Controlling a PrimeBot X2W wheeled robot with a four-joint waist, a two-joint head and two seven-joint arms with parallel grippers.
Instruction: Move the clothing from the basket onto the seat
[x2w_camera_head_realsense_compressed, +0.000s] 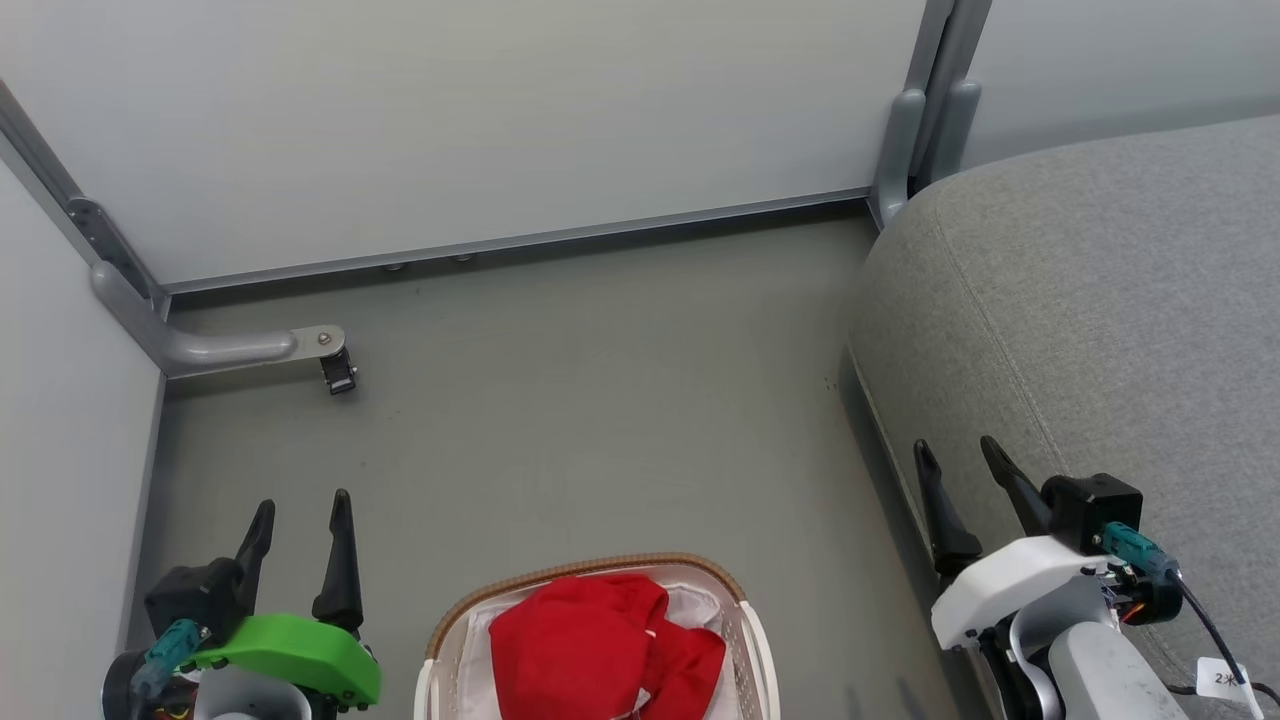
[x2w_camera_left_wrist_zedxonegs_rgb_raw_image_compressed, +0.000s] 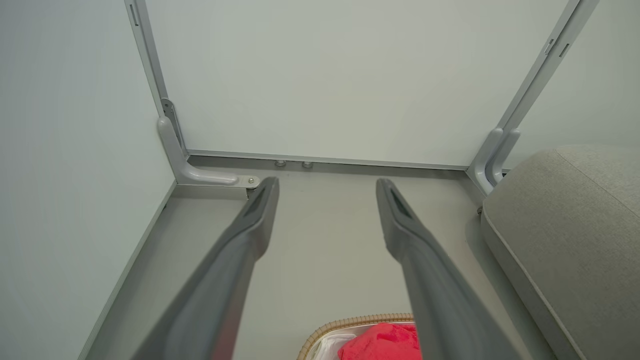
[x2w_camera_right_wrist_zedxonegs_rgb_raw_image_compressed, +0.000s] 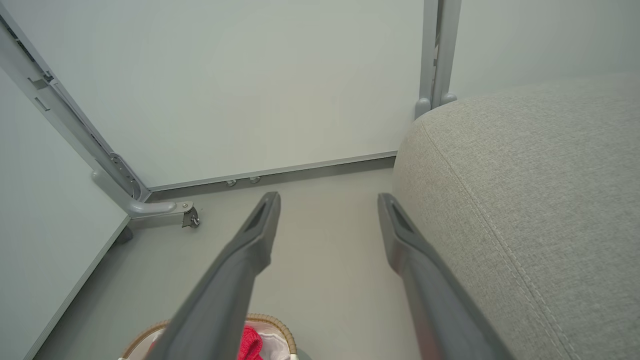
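Head view | left gripper spread wide, empty; right gripper likewise

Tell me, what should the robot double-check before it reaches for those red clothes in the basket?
1. Left gripper open and holding nothing: ok.
2. Right gripper open and holding nothing: ok.
3. Red clothing lying on top in the basket, reachable from above: ok.
4. Seat bare where it shows, beside the right gripper: ok.
5. Number of garments in the bunched pile: cannot tell.
6. White sheet under the clothing free of it: cannot tell.
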